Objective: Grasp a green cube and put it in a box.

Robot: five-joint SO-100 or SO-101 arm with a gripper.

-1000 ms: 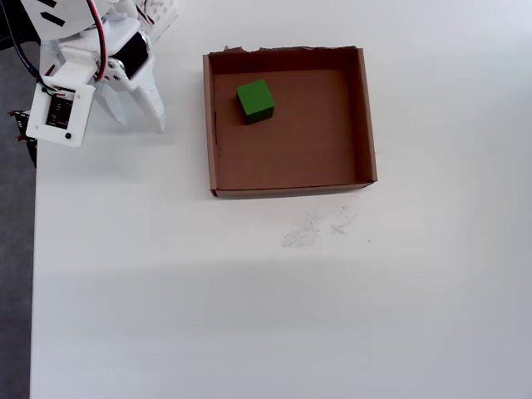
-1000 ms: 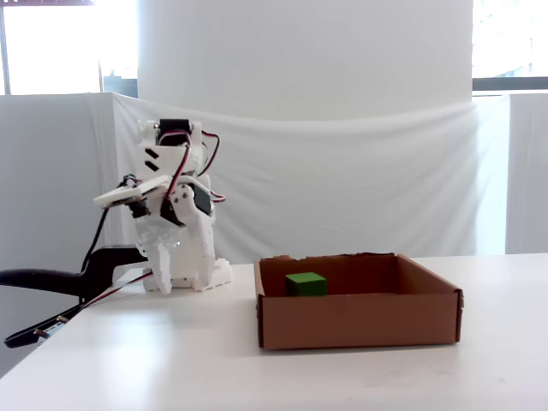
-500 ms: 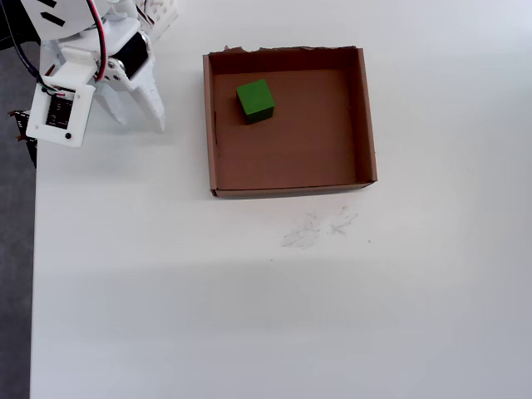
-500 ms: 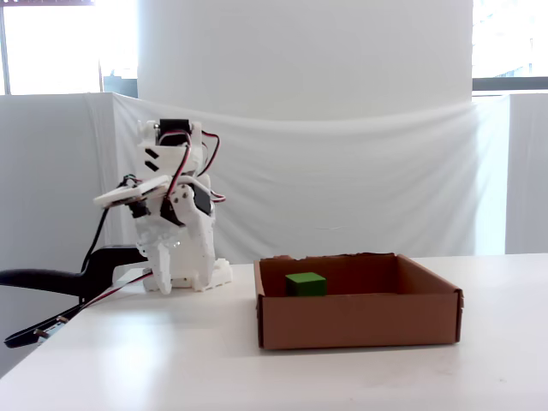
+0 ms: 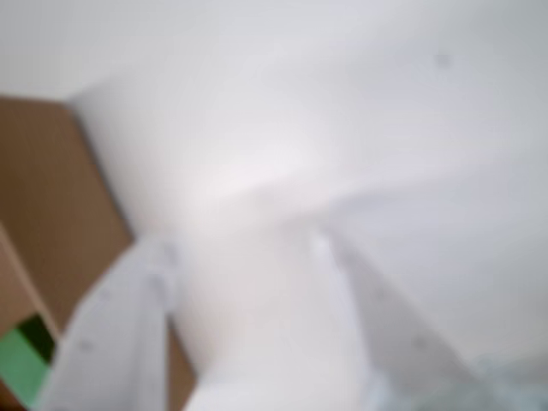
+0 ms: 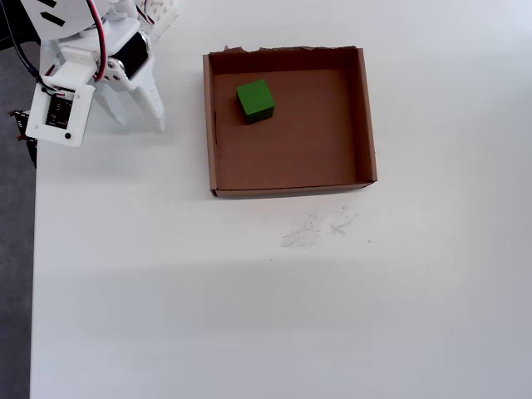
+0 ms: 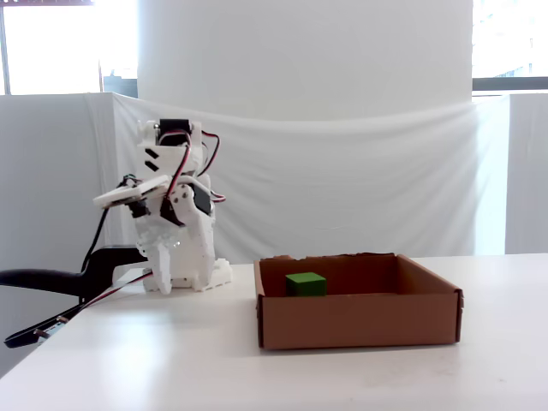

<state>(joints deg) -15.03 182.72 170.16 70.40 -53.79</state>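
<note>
Green cube: the green cube (image 6: 255, 100) sits flat on the floor of the box (image 6: 364, 116), near the box's ragged far wall and toward its left wall in the overhead view, touching neither.
Box: on the table (image 6: 249, 316), near its far edge; the fixed view shows the cube (image 7: 306, 283) low behind the front wall (image 7: 360, 318).
Gripper: the gripper (image 6: 137, 120) hangs folded by the arm's base, left of the box, its two fingers spread a little with nothing between them.
Progress: the cube looks already delivered.
Risk: any fresh reach could clip the low left wall and shove the light box.
Risk: the blurred wrist view gives poor guidance.
</note>
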